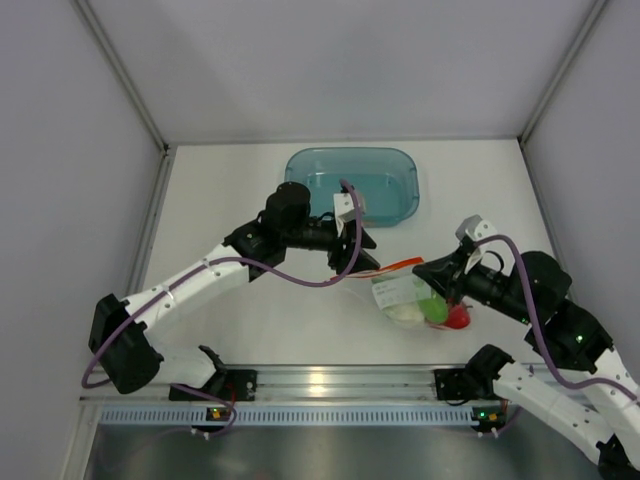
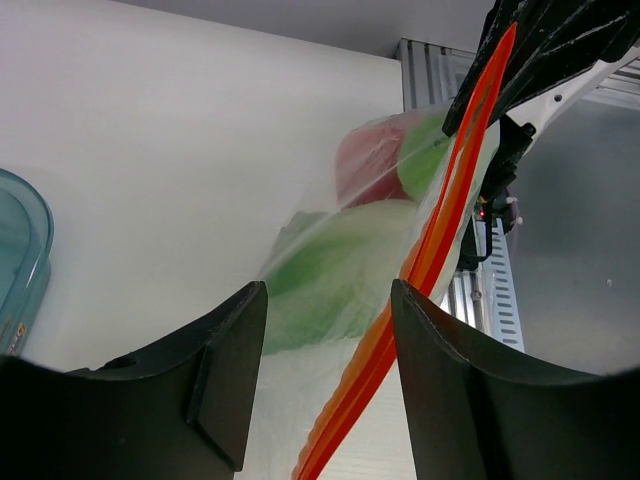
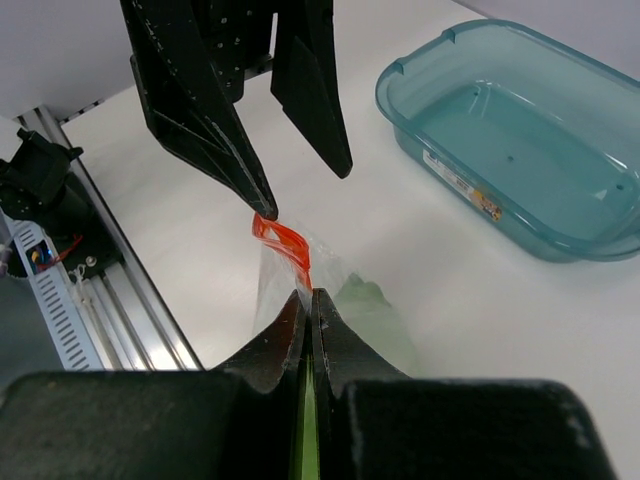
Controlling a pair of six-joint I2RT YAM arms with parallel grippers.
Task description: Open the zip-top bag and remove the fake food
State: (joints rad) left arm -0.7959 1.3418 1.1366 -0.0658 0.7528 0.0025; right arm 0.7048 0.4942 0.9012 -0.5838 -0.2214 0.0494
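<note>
Right wrist view: the zip-top bag is clamped by the right gripper; for opening, the spread left gripper probably must be closed on it next.

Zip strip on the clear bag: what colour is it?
The zip strip is orange-red, best seen in the left wrist view.

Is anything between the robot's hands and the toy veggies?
Yes, the bag itself. The food sits inside its clear plastic, and the orange zip strip looks closed. The right end effector pinches the bag's edge; the left end effector is open around the strip.
</note>
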